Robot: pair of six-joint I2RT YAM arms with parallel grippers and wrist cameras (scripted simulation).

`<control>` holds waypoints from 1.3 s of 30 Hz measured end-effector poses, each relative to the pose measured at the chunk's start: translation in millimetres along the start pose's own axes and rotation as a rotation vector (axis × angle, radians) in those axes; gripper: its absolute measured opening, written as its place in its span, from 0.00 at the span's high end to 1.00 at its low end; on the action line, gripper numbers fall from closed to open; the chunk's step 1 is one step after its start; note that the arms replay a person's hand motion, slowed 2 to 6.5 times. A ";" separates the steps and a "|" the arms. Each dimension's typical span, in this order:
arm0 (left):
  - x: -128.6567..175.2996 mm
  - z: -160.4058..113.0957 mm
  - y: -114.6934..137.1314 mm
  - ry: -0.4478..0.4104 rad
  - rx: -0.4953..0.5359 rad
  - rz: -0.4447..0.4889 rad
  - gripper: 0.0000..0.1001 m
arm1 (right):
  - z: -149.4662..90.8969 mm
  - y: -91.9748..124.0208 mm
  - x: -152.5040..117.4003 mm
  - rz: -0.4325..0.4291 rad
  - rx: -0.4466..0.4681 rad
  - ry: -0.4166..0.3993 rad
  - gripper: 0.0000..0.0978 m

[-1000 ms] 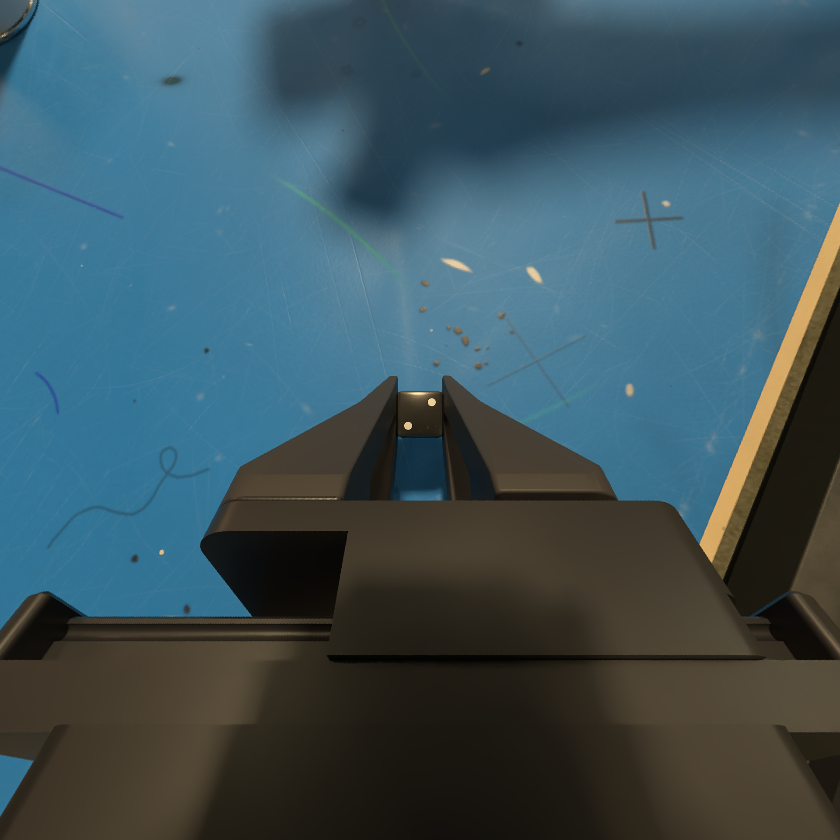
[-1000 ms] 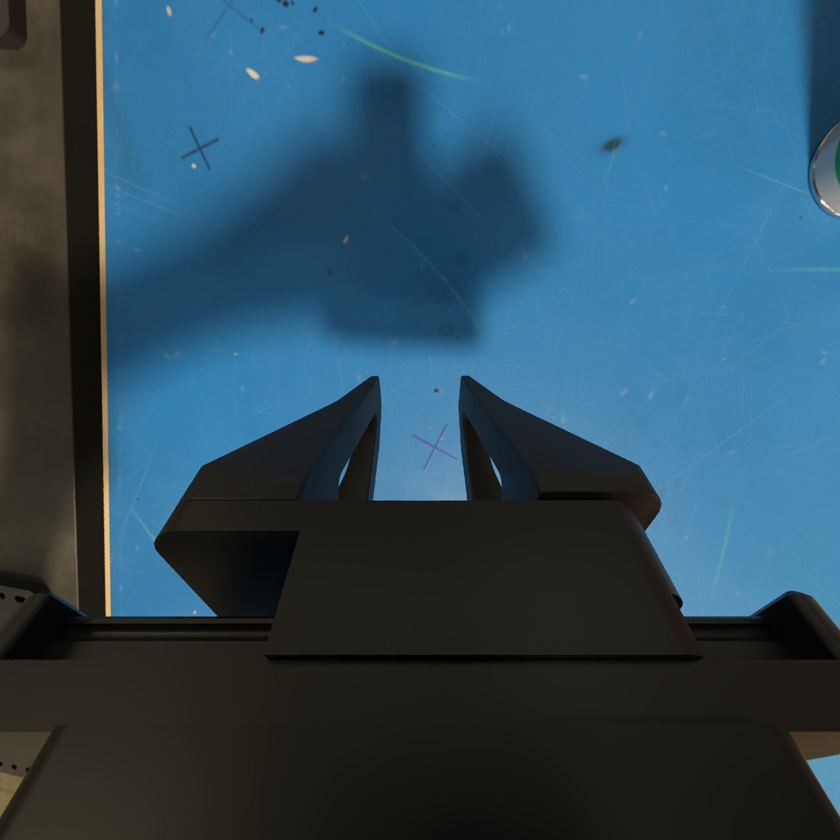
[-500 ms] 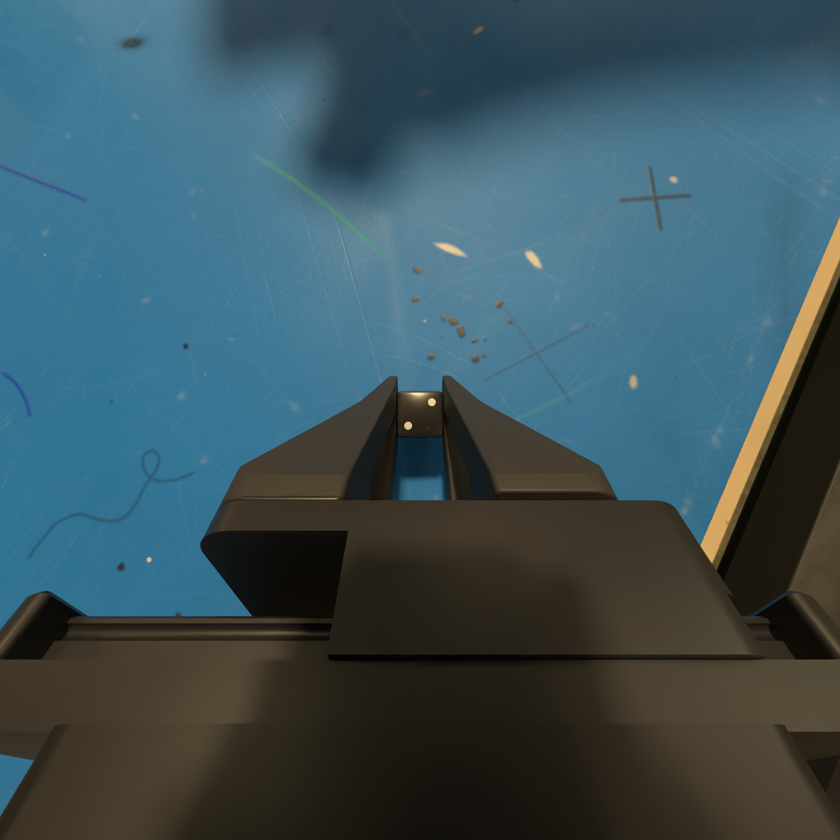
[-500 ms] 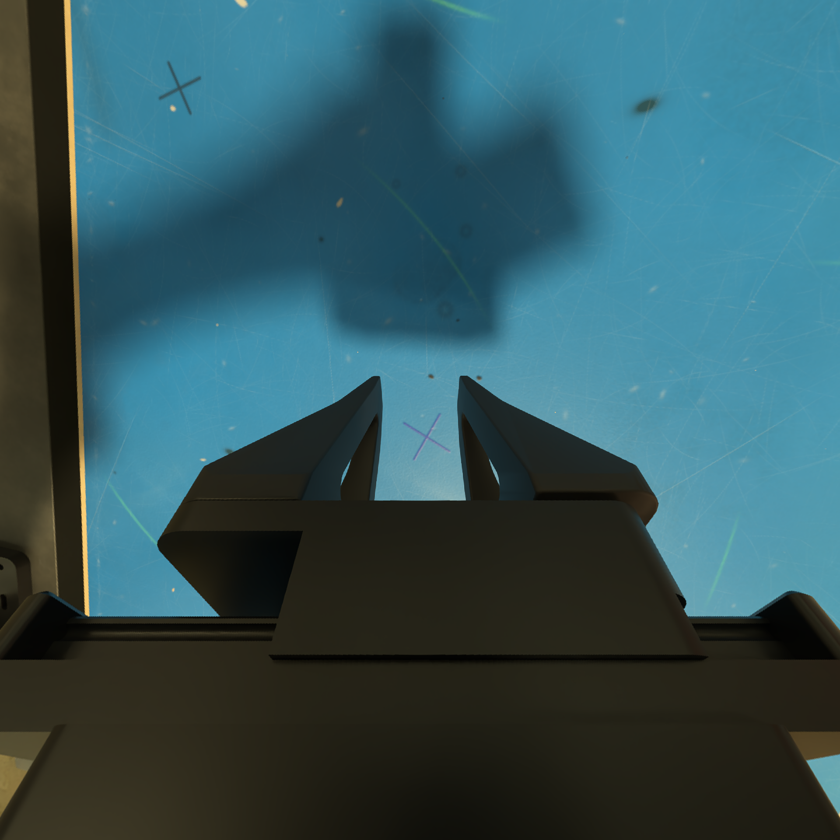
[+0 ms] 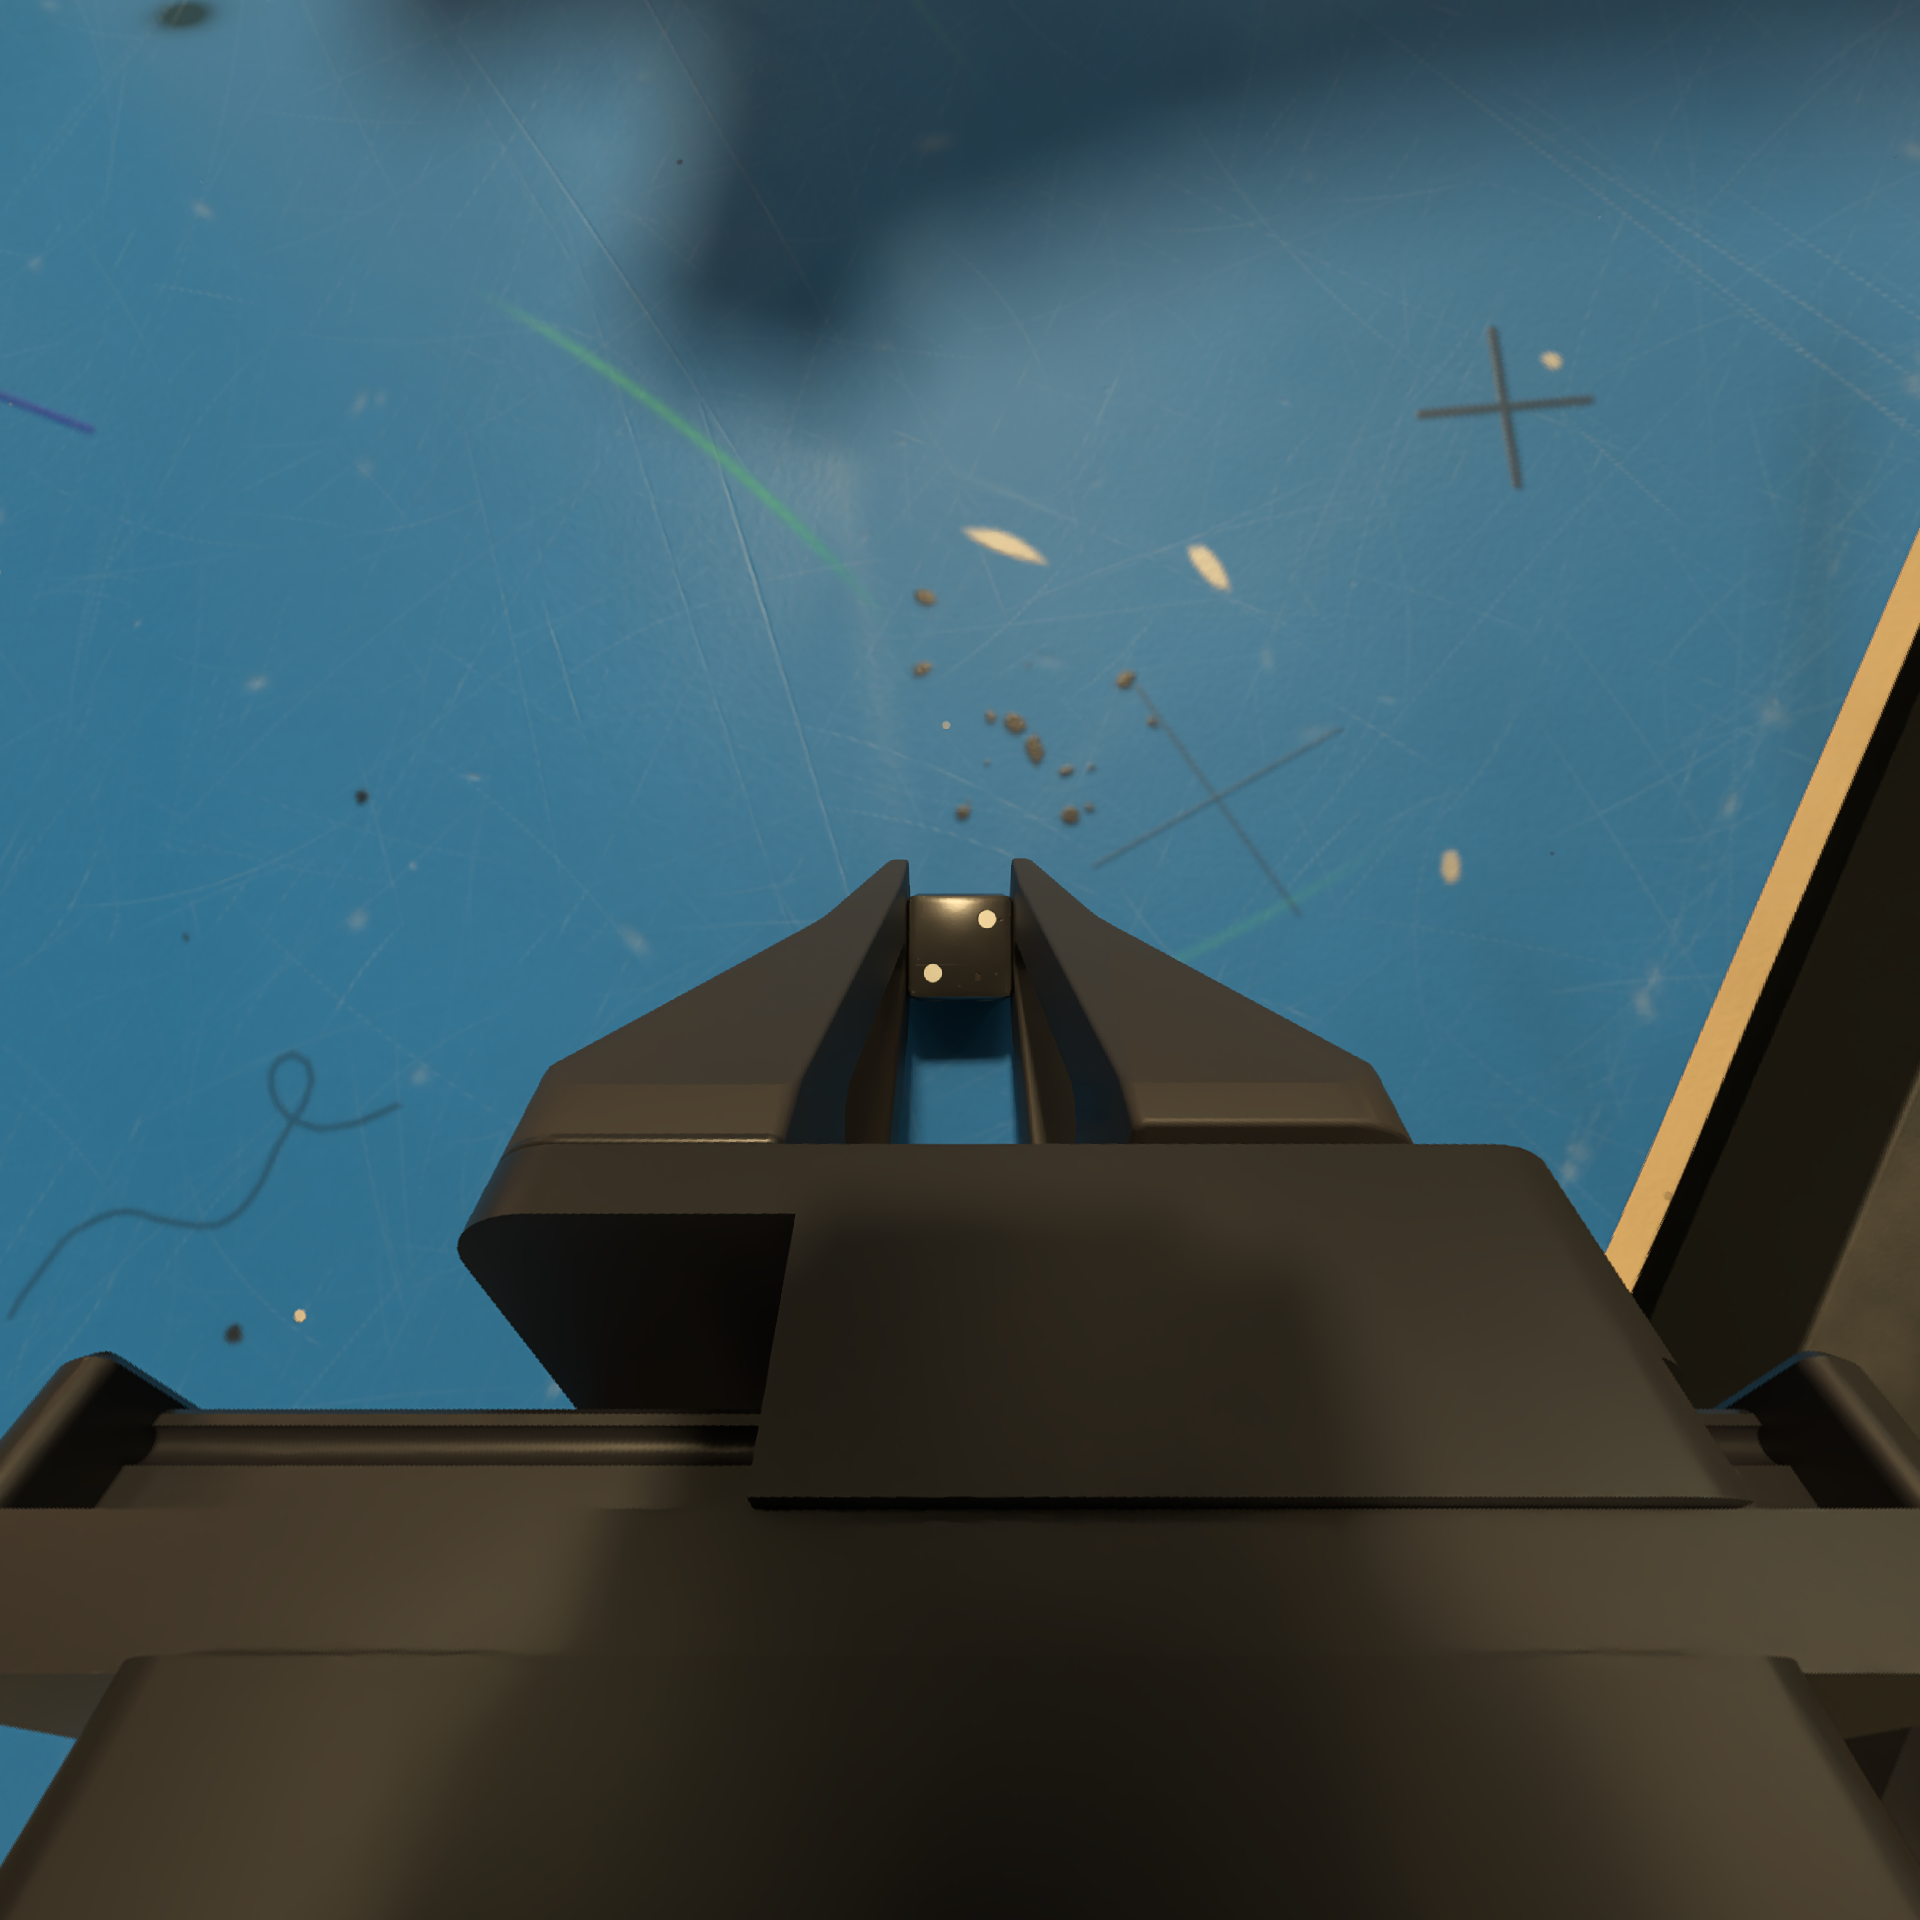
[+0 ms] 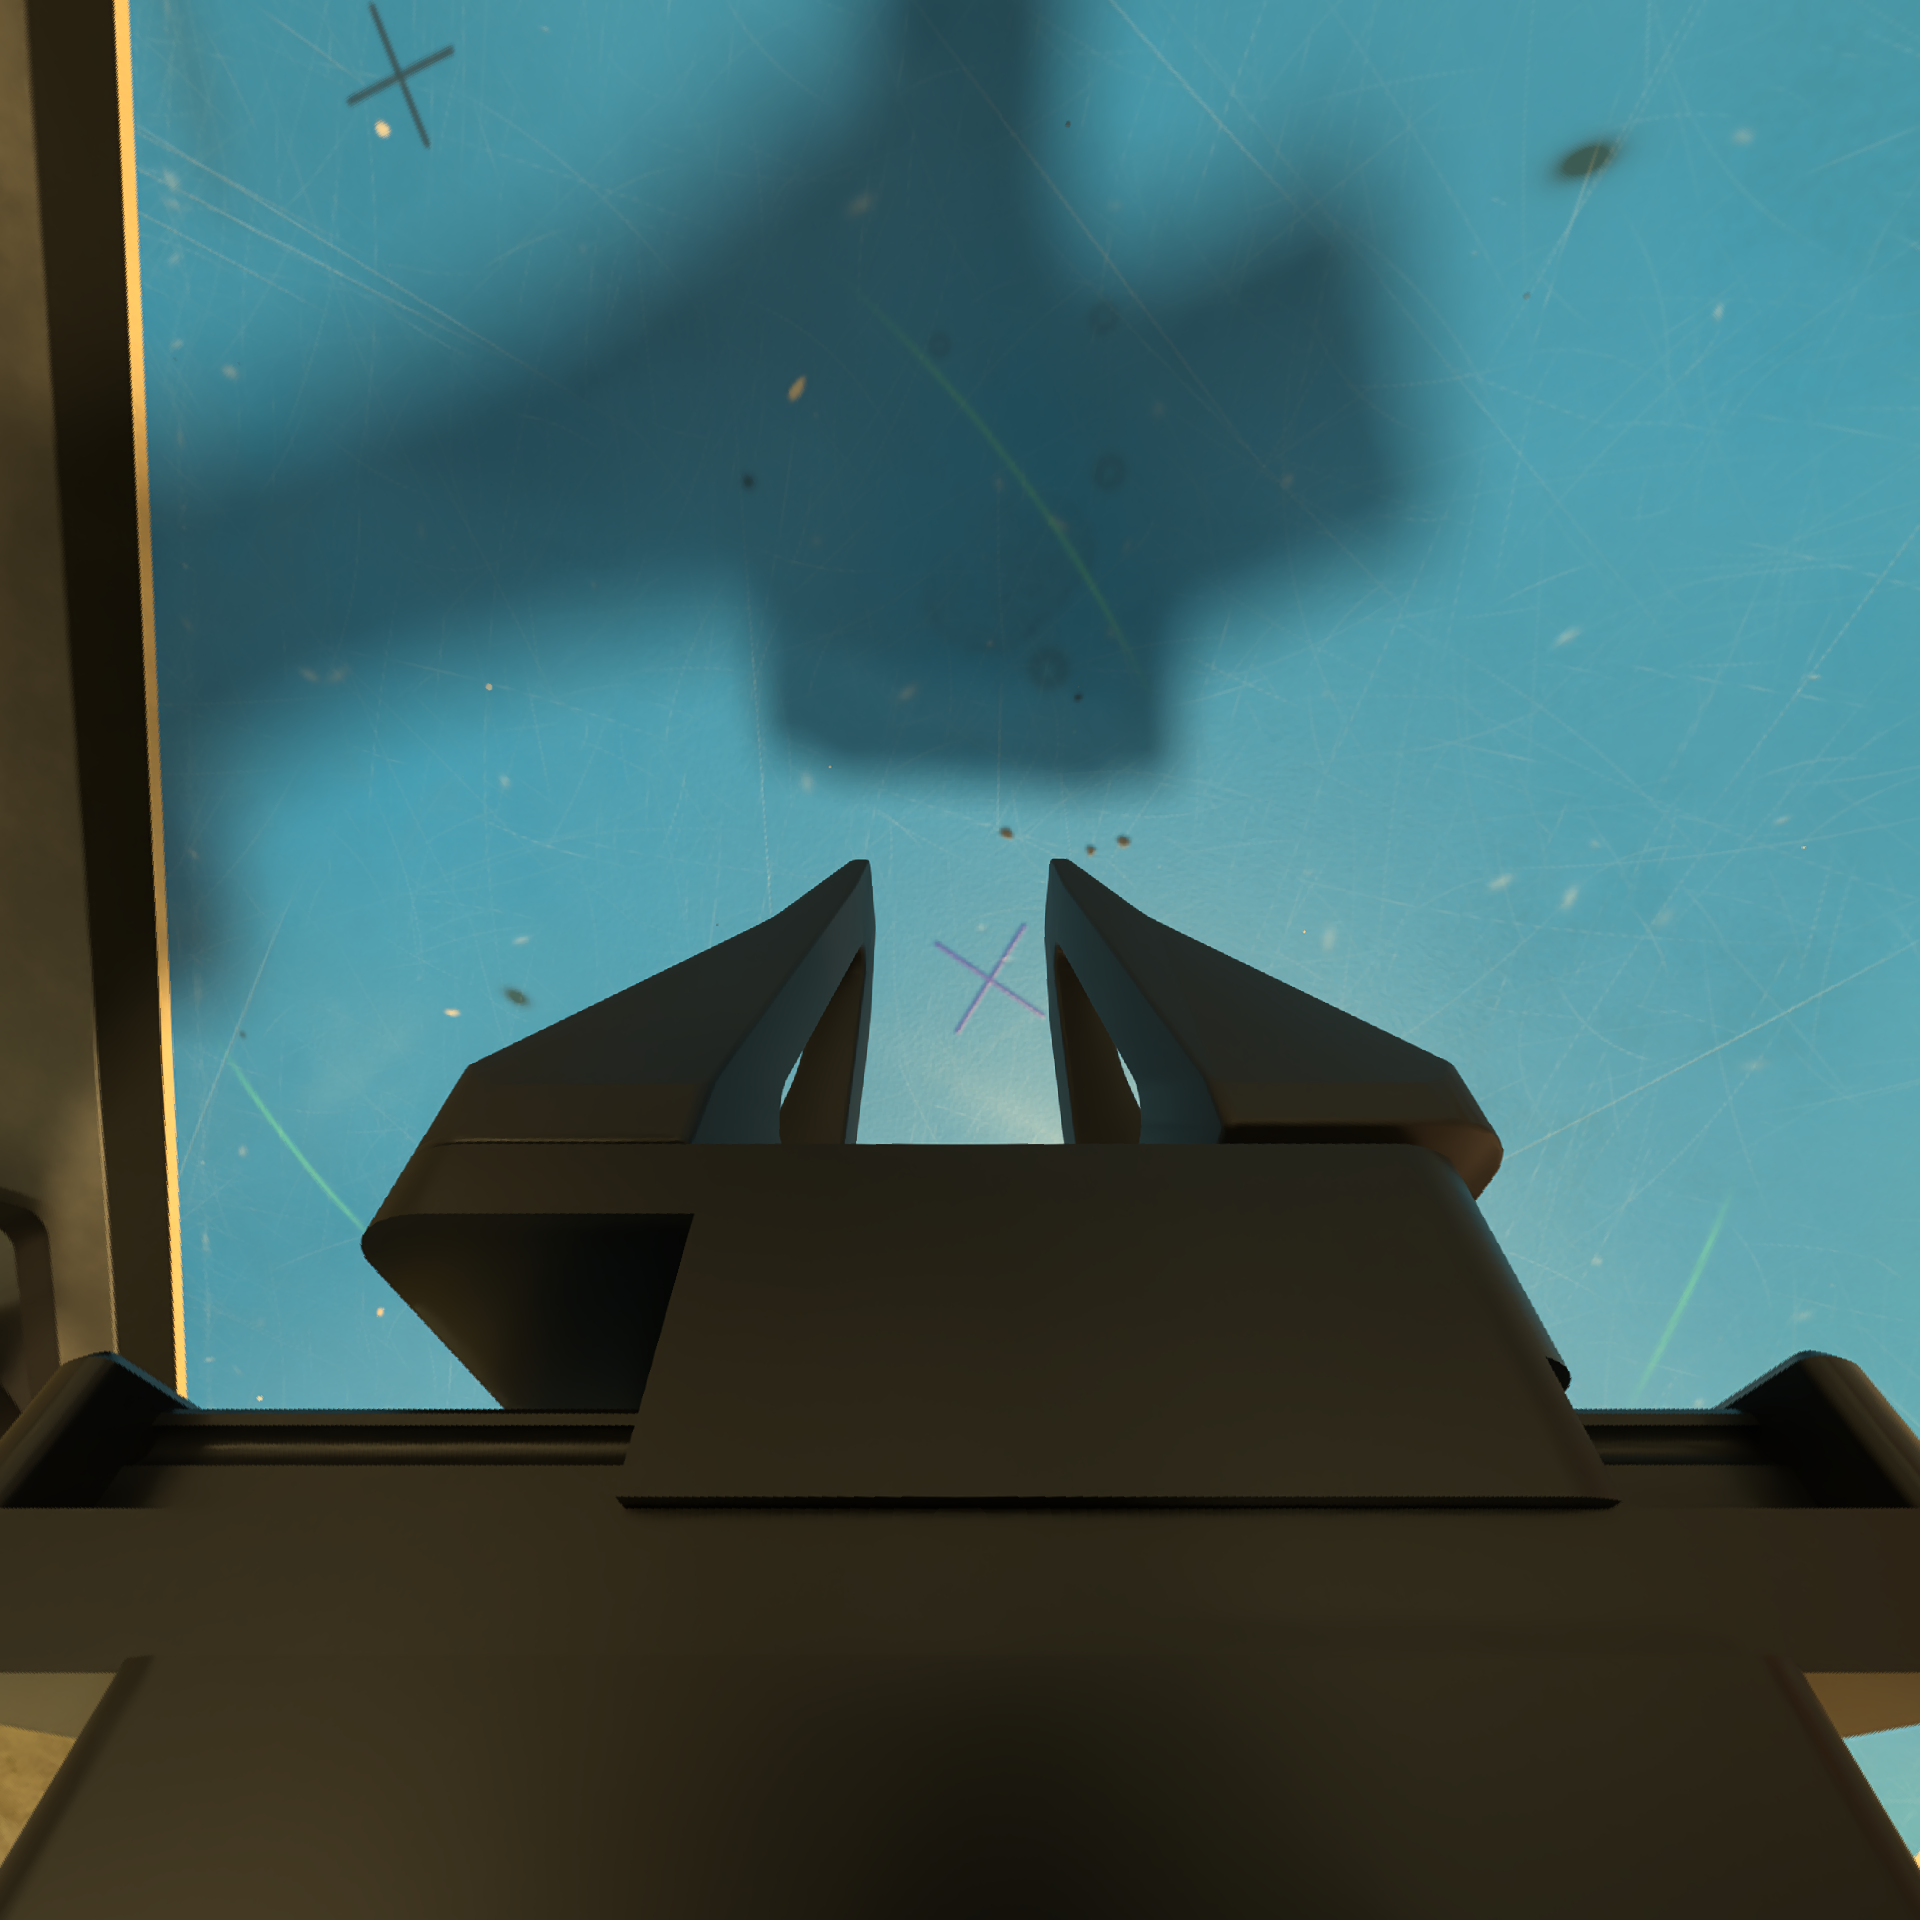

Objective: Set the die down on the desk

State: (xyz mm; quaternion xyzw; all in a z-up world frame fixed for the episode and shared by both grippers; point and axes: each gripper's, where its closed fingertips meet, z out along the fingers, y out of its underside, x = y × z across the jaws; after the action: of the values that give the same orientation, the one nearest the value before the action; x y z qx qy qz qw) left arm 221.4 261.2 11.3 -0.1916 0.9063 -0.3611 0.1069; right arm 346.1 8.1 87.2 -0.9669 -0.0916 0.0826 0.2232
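Pinching black die (image 5: 958, 945) at left claw (image 5: 960, 868) tips above blue surface (image 5: 416, 623) | our right claw (image 6: 958, 868) parted, empty

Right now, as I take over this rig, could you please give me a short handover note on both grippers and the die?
Left gripper: shut on the die, a small black cube with pale pips pinched between the fingertips, above the blue desk.
Right gripper: open and empty, above a purple cross mark on the desk.
Done: the die is gripped and carried over bare desk, near some brown crumbs.
Left: lower the left gripper, open the jaws so the die rests on the desk, then withdraw. How high it hangs cannot be judged.
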 end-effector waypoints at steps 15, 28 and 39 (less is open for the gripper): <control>0.0 0.0 0.0 0.002 0.001 0.000 0.84 | -0.4 0.2 -1.4 -0.022 0.004 0.008 0.72; 0.1 -0.1 0.0 0.004 0.003 0.007 0.84 | -2.6 2.2 -0.7 -0.028 0.005 0.014 0.73; 0.2 -0.1 0.0 0.007 0.004 0.015 0.84 | -5.8 5.2 1.5 -0.026 0.008 0.023 0.73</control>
State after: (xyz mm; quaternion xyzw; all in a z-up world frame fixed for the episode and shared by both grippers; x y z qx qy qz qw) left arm 221.2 261.2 11.3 -0.1831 0.9074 -0.3629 0.1070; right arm 349.5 1.4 89.8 -0.9657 -0.1010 0.0687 0.2293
